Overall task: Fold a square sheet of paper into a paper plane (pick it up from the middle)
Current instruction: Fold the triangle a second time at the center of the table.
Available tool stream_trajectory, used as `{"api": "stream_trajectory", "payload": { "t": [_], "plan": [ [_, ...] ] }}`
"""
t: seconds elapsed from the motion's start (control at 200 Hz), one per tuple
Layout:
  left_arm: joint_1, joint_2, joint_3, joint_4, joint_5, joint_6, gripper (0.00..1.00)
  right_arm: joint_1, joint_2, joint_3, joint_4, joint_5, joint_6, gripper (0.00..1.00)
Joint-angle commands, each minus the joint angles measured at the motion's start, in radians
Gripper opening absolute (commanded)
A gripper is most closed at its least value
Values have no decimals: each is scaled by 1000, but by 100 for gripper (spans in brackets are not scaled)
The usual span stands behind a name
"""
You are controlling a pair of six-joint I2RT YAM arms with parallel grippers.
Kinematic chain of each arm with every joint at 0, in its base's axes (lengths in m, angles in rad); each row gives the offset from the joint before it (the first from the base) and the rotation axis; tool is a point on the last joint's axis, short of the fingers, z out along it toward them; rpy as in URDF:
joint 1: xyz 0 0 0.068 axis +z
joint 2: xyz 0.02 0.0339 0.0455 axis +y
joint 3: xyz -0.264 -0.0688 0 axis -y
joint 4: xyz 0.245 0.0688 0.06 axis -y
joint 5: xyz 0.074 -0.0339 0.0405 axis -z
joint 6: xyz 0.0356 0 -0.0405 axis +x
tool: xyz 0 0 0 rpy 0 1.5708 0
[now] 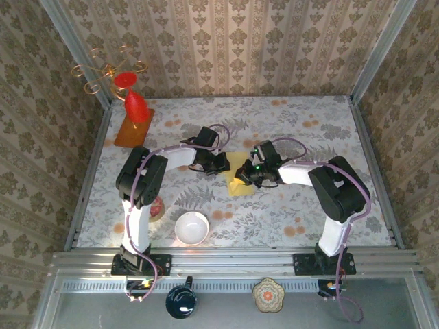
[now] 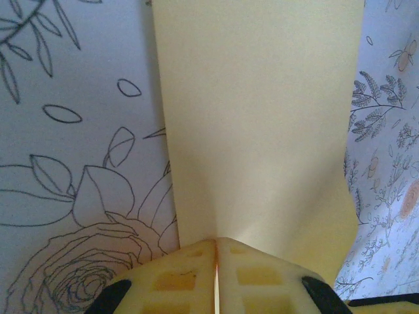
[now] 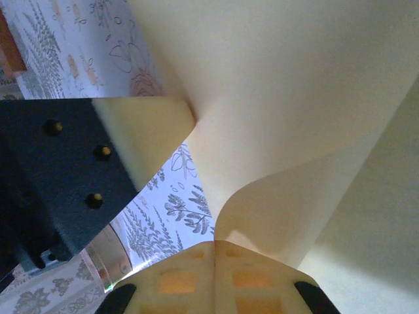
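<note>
Softly curled, the square sheet of paper (image 3: 294, 98) looks pale yellow.

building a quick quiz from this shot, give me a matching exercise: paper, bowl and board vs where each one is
Things:
1. square sheet of paper
2. white bowl
3. orange-brown board

Places:
a. far left corner of the table
b. mid-table, pinched by the left claw and right claw
c. near edge of the table, left of middle

Pairs: 1-b, 2-c, 3-a
</note>
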Motion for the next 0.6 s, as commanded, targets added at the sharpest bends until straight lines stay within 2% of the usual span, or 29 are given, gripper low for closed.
{"api": "stream_trajectory", "payload": {
  "t": [0.0, 0.595],
  "plan": [
    [7, 19, -16, -33, -1, -11, 11, 2, 22, 25, 28, 22, 29, 0],
    [7, 28, -13, -32, 5, -12, 11, 2, 72, 56, 50, 37, 29, 0]
  ]
}}
